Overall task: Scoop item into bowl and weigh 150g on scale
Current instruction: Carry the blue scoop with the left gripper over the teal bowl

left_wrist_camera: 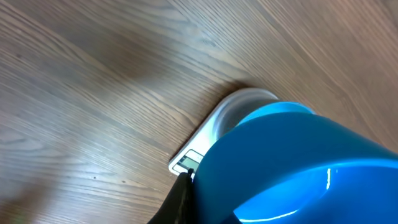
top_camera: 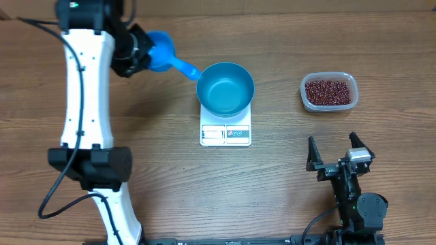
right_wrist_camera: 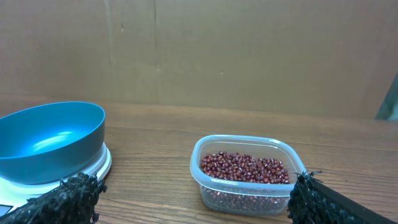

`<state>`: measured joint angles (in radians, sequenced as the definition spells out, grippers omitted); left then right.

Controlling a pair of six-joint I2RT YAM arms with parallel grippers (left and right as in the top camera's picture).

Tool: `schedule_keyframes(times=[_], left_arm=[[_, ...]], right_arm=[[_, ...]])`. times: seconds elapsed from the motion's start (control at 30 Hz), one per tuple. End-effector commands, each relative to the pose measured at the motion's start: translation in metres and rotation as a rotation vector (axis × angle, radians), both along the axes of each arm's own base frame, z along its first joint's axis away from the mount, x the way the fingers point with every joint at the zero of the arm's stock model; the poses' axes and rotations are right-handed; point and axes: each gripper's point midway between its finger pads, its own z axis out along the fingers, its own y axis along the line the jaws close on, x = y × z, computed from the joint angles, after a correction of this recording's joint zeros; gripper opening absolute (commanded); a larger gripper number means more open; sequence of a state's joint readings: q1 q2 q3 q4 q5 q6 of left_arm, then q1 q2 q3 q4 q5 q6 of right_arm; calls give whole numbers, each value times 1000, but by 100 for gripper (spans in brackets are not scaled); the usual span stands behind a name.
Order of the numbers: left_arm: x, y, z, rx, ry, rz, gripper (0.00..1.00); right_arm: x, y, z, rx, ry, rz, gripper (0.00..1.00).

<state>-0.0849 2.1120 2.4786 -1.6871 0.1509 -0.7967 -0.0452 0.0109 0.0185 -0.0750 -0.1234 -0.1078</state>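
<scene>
1. The wooden bench (top_camera: 204,204) carries everything and fills the overhead view.
2. The white left arm (top_camera: 85,88) runs from the near left edge up to the far left corner. There its dark left hand (top_camera: 142,52) is clenched on a blue scoop.
3. The right arm (top_camera: 361,207) sits at the near right. Its right hand (top_camera: 334,144) is released, with the two fingers spread wide and nothing between them. It points toward the tub but stays well apart from it.
4. The blue bowl (top_camera: 225,88) stands upright on the scale at the middle of the bench and overhangs the scale's far part. Its inside shows plain smooth blue.
5. The clear tub (top_camera: 303,92) rests on the bench to the right of the bowl, well apart from it.
6. The white scale (top_camera: 225,134) lies flat under the bowl. Its display and buttons stick out on the near side.
7. The scoop (top_camera: 162,49) lies left of the bowl, and its narrow end reaches the bowl's left rim. I cannot tell whether the two touch. It fills the lower right of the left wrist view.
8. The red-brown beans (top_camera: 330,92) lie in a loose heap inside the tub.
</scene>
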Motion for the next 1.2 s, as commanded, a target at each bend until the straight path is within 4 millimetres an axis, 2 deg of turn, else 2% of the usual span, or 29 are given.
schedule_keyframes(times=[0.0,0.2,0.37,0.43,0.53,0.83,0.9,1.0,1.1,1.17], left_arm=[[-4,-22,4,70,-14,52,4],[-17,-72,4,68,-12,16,4],[-25,-94,4,55,-6,22,4],[-27,-97,4,51,-4,14,4],[-28,-101,4,30,4,10,5],[-28,-101,4,19,12,58,4],[-28,-101,4,19,12,60,4],[-28,-101,4,18,13,61,4],[-28,-101,4,14,15,76,4],[-29,-102,4,8,18,85,4]], right_arm=[[0,-1,-2,1,-2,-5,100],[0,-1,-2,1,-2,-5,100],[0,1,10,3,-51,7,100],[-2,2,26,56,-103,15,100],[-11,2,65,196,-152,28,100],[-34,3,135,377,-27,19,100],[-34,12,145,435,60,55,100],[-28,49,156,491,224,253,100],[-27,82,167,497,288,478,100],[-20,91,167,499,305,540,100]])
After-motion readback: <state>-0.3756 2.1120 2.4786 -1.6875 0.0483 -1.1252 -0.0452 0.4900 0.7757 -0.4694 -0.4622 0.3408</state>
